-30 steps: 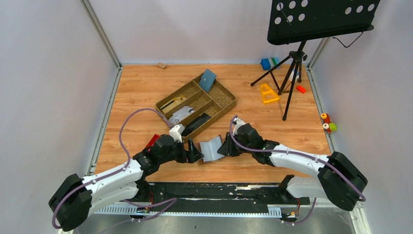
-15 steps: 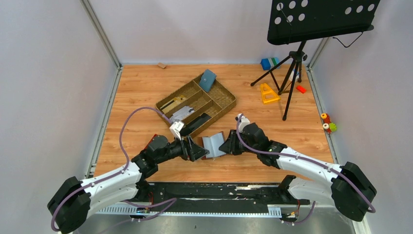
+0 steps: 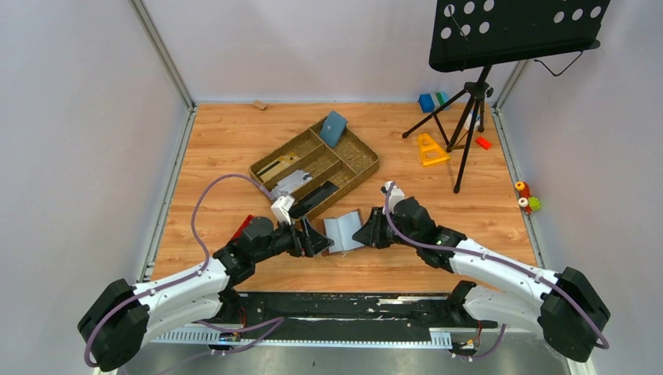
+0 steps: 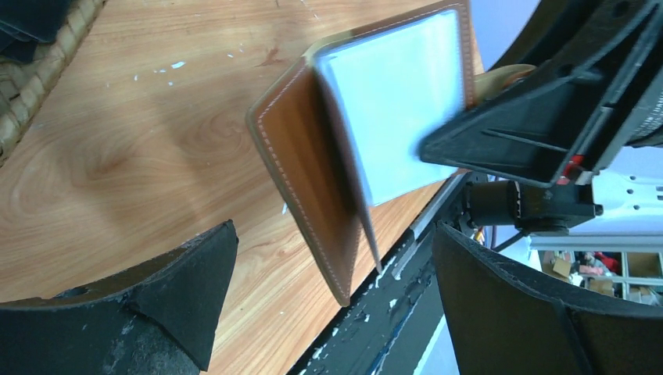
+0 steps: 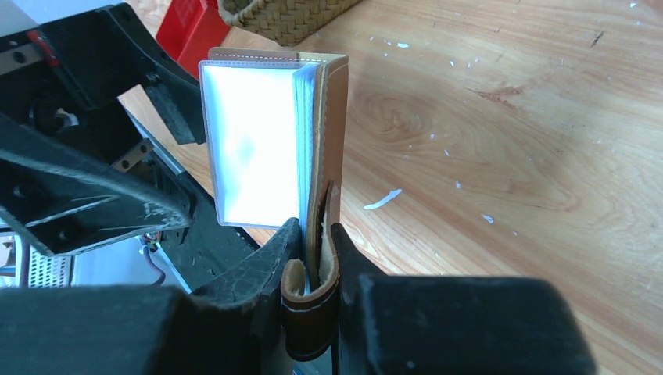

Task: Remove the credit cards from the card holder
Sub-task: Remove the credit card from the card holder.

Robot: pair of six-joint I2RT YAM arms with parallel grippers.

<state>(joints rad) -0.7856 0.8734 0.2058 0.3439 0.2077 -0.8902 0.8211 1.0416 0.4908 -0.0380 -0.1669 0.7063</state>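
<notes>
The brown card holder (image 3: pixel 342 234) hangs open just above the wood near the table's front edge, its shiny clear sleeves (image 5: pixel 254 148) fanned out from the brown cover (image 5: pixel 335 117). My right gripper (image 5: pixel 314 228) is shut on the cover's edge and the closing tab (image 5: pixel 313 312). My left gripper (image 3: pixel 317 238) stands open at the opposite end. In the left wrist view the card holder (image 4: pixel 309 164) has its lower corner in line with the gap of the left gripper (image 4: pixel 335 258), touching neither finger. The glare on the sleeves hides any credit cards.
A woven divided tray (image 3: pixel 361 170) sits behind the grippers with a blue-teal pouch (image 3: pixel 334 129) leaning in it. A red object (image 3: pixel 244 226) lies by the left arm. A music stand tripod (image 3: pixel 467 117), a yellow triangle (image 3: pixel 430 148) and small toys are at the right.
The right arm has risen a little, carrying the card holder with it. The left gripper has followed close beside it and stayed open.
</notes>
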